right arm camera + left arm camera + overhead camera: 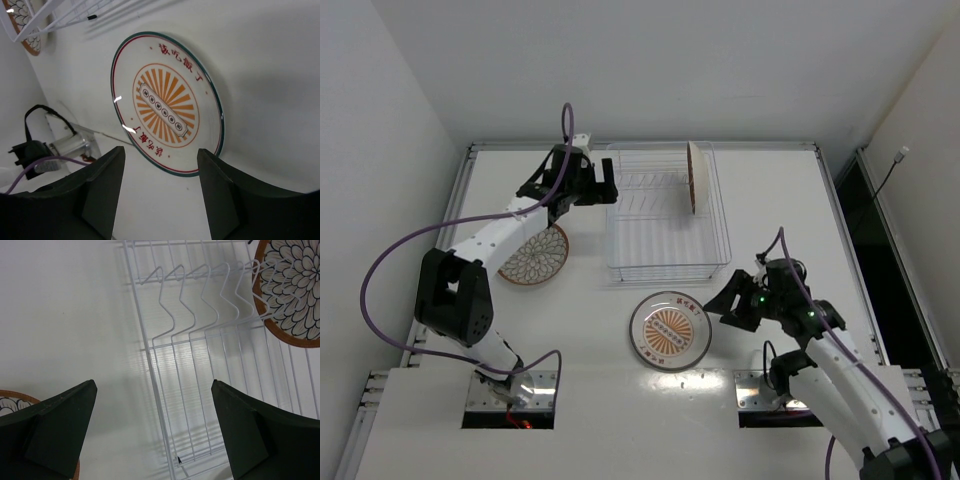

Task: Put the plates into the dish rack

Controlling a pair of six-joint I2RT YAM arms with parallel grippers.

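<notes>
The clear wire dish rack (665, 215) stands at the table's middle back. One brown-rimmed floral plate (697, 176) stands upright in its right slots; it also shows in the left wrist view (292, 287). A second floral plate (535, 255) lies flat left of the rack. A plate with an orange sunburst and red marks (668, 330) lies flat in front of the rack, also in the right wrist view (167, 102). My left gripper (600, 185) is open and empty over the rack's left edge (152, 380). My right gripper (725, 303) is open and empty just right of the sunburst plate.
White walls close in the table on the left, back and right. The arm bases and their cut-outs sit at the near edge. A purple cable (400, 270) loops along the left arm. A small black clamp and metal part (47, 147) show beyond the table's edge.
</notes>
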